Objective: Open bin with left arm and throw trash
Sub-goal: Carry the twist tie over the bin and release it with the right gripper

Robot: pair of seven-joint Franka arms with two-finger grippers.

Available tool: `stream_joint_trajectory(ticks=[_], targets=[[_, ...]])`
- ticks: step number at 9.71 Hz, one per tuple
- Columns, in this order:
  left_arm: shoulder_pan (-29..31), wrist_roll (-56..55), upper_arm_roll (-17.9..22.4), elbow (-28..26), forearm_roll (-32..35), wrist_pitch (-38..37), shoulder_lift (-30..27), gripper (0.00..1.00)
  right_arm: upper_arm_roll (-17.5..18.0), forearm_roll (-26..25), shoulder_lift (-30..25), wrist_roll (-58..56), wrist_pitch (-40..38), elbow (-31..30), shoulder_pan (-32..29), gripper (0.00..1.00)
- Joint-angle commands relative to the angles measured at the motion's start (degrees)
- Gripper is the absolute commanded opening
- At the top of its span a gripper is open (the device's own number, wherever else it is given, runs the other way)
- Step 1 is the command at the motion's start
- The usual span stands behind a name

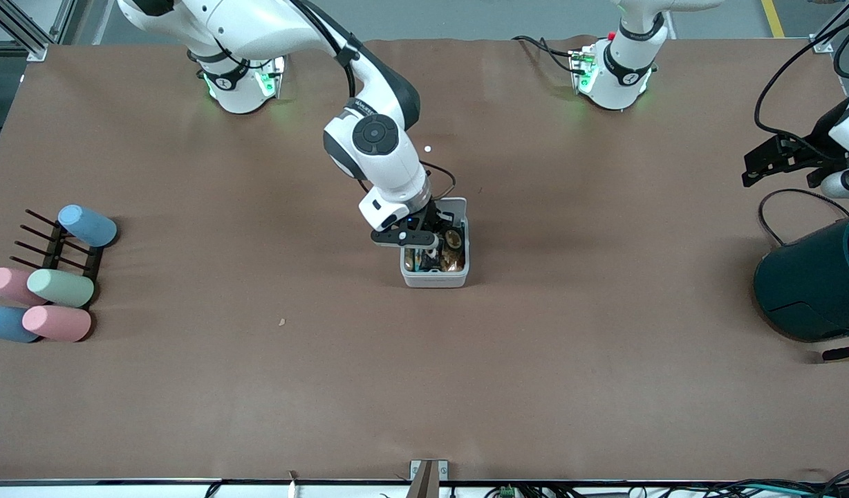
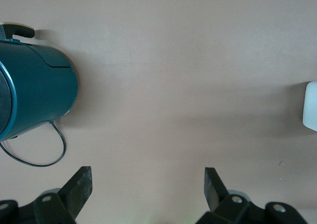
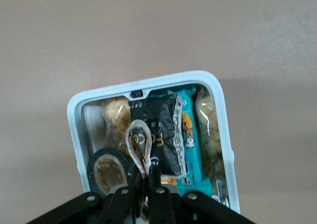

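Note:
The small white bin (image 1: 435, 279) stands open in the middle of the table, its rim (image 3: 148, 81) showing in the right wrist view. Inside lie a crumpled black wrapper (image 3: 161, 130), a black tape roll (image 3: 108, 169) and a teal packet (image 3: 190, 149). My right gripper (image 1: 435, 238) is above the bin. Its fingers (image 3: 147, 172) pinch the lower end of the beige figure-eight rubber band (image 3: 138, 142), which is held above the wrapper. My left gripper (image 1: 763, 166) waits above the table at the left arm's end, fingers (image 2: 148, 170) open and empty.
A large dark teal drum (image 1: 812, 283) lies on its side near the left gripper, with a thin cable beside it (image 2: 34, 87). Several pastel cups (image 1: 51, 283) and a black rack sit at the right arm's end. A small crumb (image 1: 282, 321) lies on the brown tabletop.

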Motion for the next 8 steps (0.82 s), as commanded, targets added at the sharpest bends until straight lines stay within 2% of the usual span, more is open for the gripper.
stream_joint_trajectory(ticks=[1,3,5,7,8], targets=[[-0.01,-0.41,0.14,2.01,0.02,-0.79,0.82,1.00,0.48,0.09,0.69,0.26,0.23,0.87,-0.52,0.47],[-0.01,-0.41,0.14,2.01,-0.07,-0.79,0.82,1.00,0.48,0.27,0.69,0.26,0.06,1.40,-0.43,0.62],[-0.01,-0.41,0.14,2.01,-0.07,-0.79,0.82,1.00,0.48,0.62,-0.27,0.43,-0.82,1.58,-1.04,0.66],[-0.01,-0.32,0.14,2.01,-0.16,-0.79,0.82,1.00,0.83,0.88,-5.79,1.57,-6.85,1.58,-3.58,0.67],[-0.01,-0.32,0.14,2.01,-0.16,-0.79,0.82,1.00,0.83,2.71,-9.21,1.57,-10.37,1.58,-5.86,0.67]])
